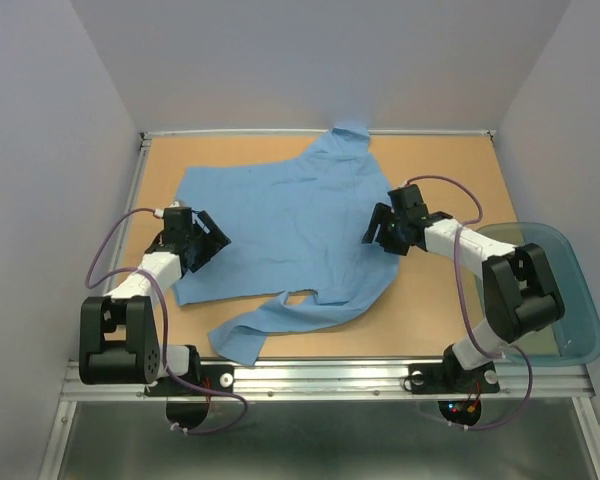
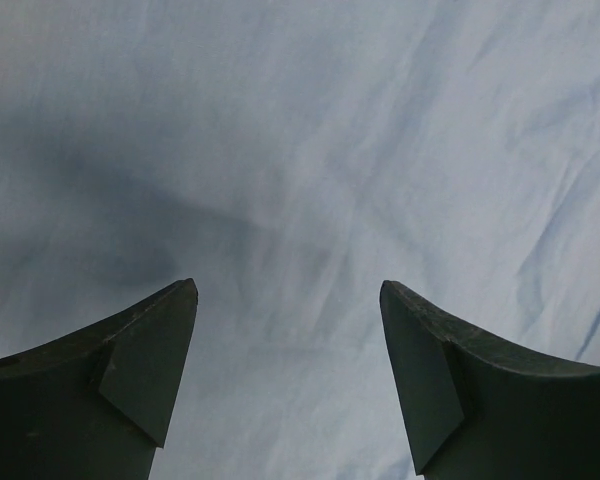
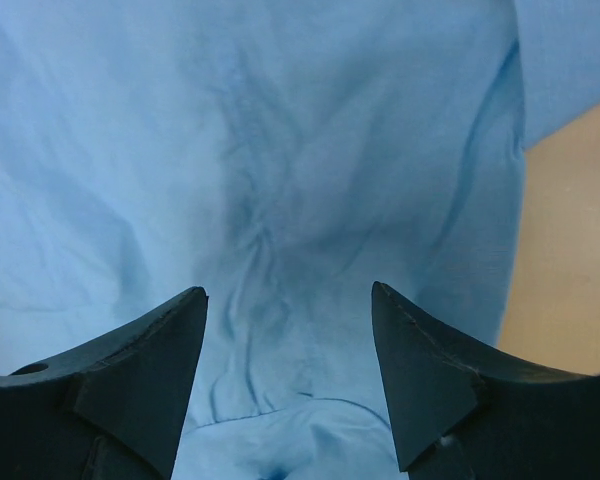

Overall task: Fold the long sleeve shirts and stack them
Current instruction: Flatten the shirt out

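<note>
Teal translucent tub [image 1: 578,300] is sitting at the right edge of the frame, partly behind the right arm [image 1: 520,290]; contents unclear. Light blue shirt [image 1: 290,215], thin wrinkled weave, is lying spread mid-frame on the tan worktop [image 1: 450,170], collar toward the top, one sleeve trailing lower left. Left fingers [image 2: 140,350] and right fingers [image 3: 430,370] are standing spread over the cloth, released

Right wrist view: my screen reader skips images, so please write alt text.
A wrinkled light blue shirt of thin woven cloth fills the frame beneath the right gripper, its two dark fingers open and holding nothing. Tan tabletop shows at the right edge.
</note>
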Motion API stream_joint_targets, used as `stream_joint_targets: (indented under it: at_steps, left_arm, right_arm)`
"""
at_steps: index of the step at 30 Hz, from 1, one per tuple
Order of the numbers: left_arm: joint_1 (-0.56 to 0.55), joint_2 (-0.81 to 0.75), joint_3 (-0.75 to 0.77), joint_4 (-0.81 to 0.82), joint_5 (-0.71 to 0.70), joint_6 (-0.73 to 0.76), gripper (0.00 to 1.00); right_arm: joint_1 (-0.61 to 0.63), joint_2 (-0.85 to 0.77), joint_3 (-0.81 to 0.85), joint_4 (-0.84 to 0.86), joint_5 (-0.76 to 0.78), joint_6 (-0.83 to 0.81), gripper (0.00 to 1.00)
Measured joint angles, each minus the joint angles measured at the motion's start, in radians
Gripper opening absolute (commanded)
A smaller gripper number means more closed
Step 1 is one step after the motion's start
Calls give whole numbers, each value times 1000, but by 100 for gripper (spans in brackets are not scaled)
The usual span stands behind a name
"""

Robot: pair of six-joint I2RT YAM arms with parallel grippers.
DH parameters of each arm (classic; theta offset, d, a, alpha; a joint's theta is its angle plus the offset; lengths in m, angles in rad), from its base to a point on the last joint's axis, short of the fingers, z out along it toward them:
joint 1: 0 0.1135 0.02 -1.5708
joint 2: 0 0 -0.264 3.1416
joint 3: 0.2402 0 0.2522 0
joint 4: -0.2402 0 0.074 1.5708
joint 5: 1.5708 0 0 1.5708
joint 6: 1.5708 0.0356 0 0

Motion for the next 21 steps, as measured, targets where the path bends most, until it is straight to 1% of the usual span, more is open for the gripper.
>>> stream_joint_targets:
  at_steps: [6,11,14,17,21]
  left_arm:
    - [39,2,-45,10,6,-23,84]
    - [45,-66,-143,22,26,-73,84]
    - [48,-115,-182,27,35,-99,84]
    - [62,-152,-198,6,42,-117,84]
    - [73,-209,-198,-49,43,-119,84]
  right_arm:
    - [-17,71,-51,13,37,35,71]
    - [-46,-9,-148,68,62,79,72]
    - [-94,-90,-230,73,71,106,72]
    - [-137,-152,-276,53,79,114,72]
    - [-156,-187,-280,-10,108,84,72]
